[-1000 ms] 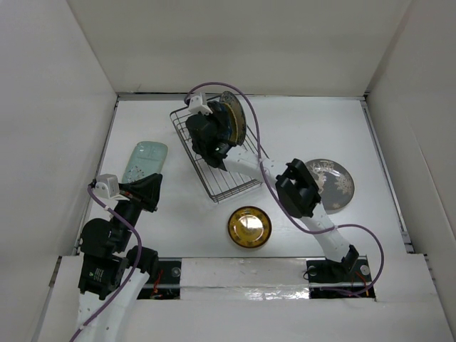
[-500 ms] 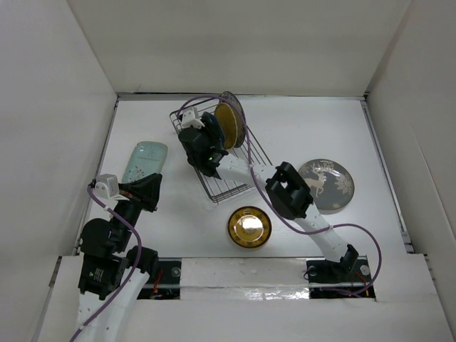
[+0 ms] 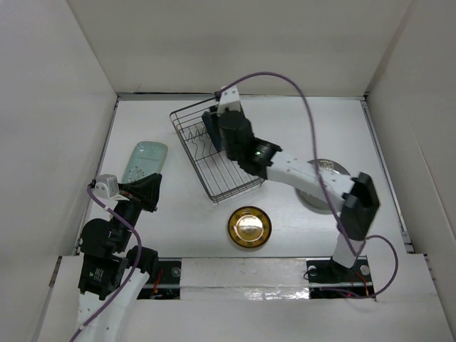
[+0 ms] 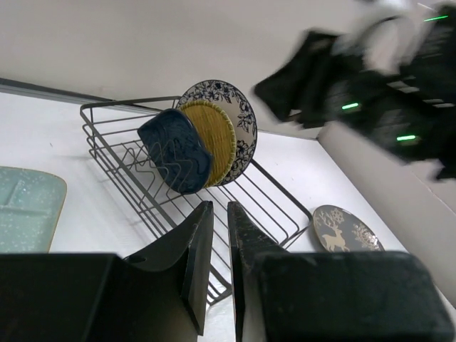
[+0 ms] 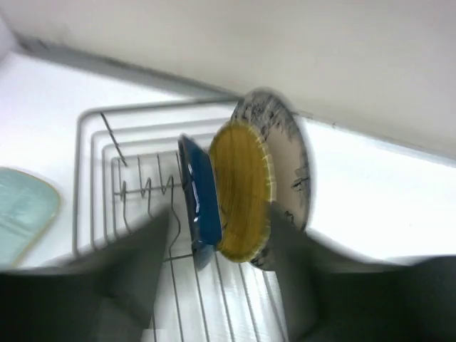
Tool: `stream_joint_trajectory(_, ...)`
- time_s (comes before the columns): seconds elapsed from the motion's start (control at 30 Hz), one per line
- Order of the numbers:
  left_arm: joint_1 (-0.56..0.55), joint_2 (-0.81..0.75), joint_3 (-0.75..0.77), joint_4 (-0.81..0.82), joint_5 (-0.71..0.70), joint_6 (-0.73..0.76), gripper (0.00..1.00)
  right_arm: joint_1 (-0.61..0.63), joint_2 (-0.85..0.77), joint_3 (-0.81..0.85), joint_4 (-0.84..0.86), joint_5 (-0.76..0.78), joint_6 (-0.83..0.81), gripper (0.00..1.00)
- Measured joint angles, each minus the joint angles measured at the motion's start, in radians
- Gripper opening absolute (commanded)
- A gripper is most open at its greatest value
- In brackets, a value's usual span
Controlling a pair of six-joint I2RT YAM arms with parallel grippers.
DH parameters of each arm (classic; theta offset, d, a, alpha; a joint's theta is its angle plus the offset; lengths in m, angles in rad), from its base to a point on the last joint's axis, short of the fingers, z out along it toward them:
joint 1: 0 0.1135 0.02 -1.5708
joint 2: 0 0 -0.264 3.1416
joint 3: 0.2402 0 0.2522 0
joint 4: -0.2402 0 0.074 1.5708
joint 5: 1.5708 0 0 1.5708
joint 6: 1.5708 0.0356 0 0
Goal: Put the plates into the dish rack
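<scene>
Right jaws spread, left jaws almost pressed together — white table (image 3: 182, 224), plain white walls (image 3: 249, 43)

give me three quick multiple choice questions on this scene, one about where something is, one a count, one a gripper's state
1. Where is the gold plate?
A) in the left gripper
B) flat on the table, on the near side of the rack
C) on top of another plate

2. How many plates stand in the rack?
A) one
B) five
C) three

3. How is the right gripper?
A) open and empty
B) shut on a plate
C) shut on a rack wire

Answers:
1 B: the top view shows it lying alone on the table, outside the wires.
2 C: a blue plate, a yellow plate and a white flowered plate stand on edge in it.
3 A: its fingers are spread apart with nothing held between them.
</scene>
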Motion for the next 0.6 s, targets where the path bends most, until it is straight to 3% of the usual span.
stream_joint_trajectory(0.03, 0.000, -0.001, 0.000, 0.000, 0.000, 0.000, 0.05, -0.003, -0.084, -0.060, 0.018, -0.026, 0.028, 0.04)
stream_joint_trajectory(0.07, 0.000, -0.003, 0.000, 0.000, 0.001, -0.002, 0.02, -0.010, -0.167, -0.131, 0.055, -0.051, 0.058, 0.00)
stream_joint_trajectory(0.2, -0.011, -0.021, 0.000, 0.000, 0.000, -0.003, 0.00, -0.087, -0.508, -0.491, 0.153, -0.101, 0.253, 0.00)
stream_joint_trajectory(0.27, -0.022, -0.035, 0.000, 0.000, -0.001, -0.003, 0.00, -0.193, -0.668, -0.698, 0.145, -0.118, 0.375, 0.00)
stream_joint_trajectory(0.37, -0.029, -0.058, 0.000, 0.001, 0.000, -0.003, 0.00, -0.455, -0.879, -1.010, 0.082, -0.190, 0.565, 0.00)
stream_joint_trajectory(0.4, -0.033, -0.064, 0.000, 0.001, 0.000, -0.003, 0.00, -0.547, -0.949, -1.106, 0.046, -0.210, 0.618, 0.02)
stream_joint_trajectory(0.43, -0.036, -0.070, 0.000, 0.001, 0.000, -0.003, 0.03, -0.626, -1.028, -1.194, 0.003, -0.223, 0.665, 0.23)
stream_joint_trajectory(0.53, -0.047, -0.087, 0.000, 0.001, 0.000, -0.003, 0.12, -0.822, -1.266, -1.358, -0.149, -0.282, 0.759, 0.68)
stream_joint_trajectory(0.6, -0.048, -0.099, 0.000, 0.001, -0.001, -0.003, 0.17, -0.954, -1.350, -1.375, -0.219, -0.334, 0.784, 0.73)
